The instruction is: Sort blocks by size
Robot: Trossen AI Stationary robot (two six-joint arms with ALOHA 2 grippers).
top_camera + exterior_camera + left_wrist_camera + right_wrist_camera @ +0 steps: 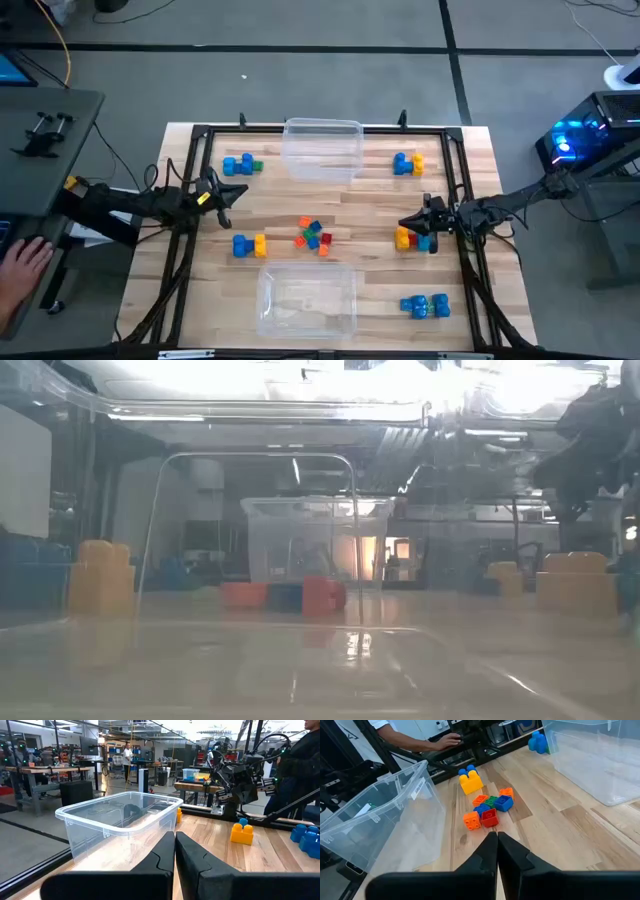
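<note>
Sitting at the middle of the table [470,200], a heap of tiny cubes [313,236] is serving as our landmark, with two clear bins around it: one bin [322,148] beyond it at the far edge, another bin [307,298] on the near side. Five clusters of larger blue and yellow blocks are ringing the heap; the nearest left one [249,244] is lying just beside it. Both grippers are showing fingers pressed together, gripping nothing: left gripper [232,192] is hovering left of the heap, right gripper [408,224] right of it, above another cluster [413,239]. Individual cubes are blurring together, so I'm not counting them.
</note>
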